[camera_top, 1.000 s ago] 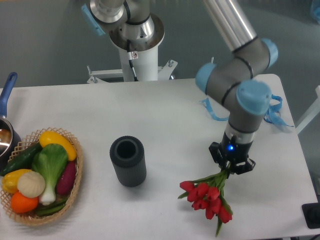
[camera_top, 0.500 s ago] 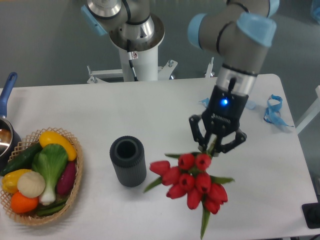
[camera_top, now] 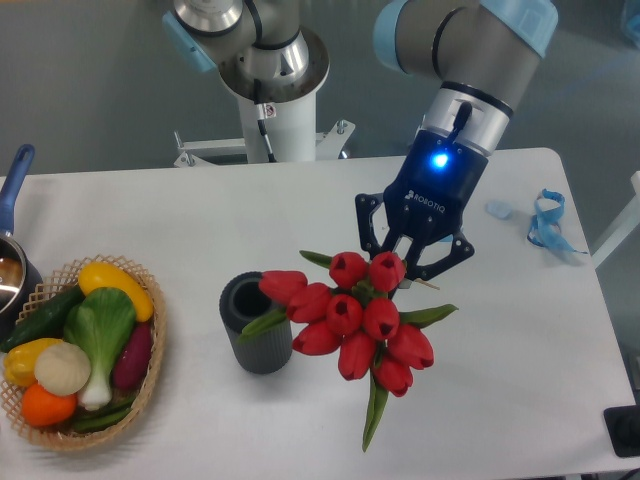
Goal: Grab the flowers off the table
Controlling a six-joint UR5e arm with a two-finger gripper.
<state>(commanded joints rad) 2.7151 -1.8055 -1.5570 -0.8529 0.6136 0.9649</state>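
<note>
The flowers (camera_top: 352,318) are a bunch of red tulips with green leaves, held up in the air above the white table (camera_top: 330,210), blooms toward the camera. My gripper (camera_top: 411,262) is shut on the stems, which are mostly hidden behind the blooms and the fingers. The bunch hangs just right of a dark grey ribbed cylinder vase (camera_top: 255,324) and overlaps its right rim in this view.
A wicker basket of vegetables (camera_top: 80,350) stands at the front left, with a pot with a blue handle (camera_top: 14,215) behind it at the left edge. A blue ribbon (camera_top: 545,220) lies at the right. The robot base (camera_top: 270,90) is behind the table.
The gripper has lifted the tulips off the table and carried them up and left, from the front right toward the grey vase. The blooms now look larger, closer to the camera.
</note>
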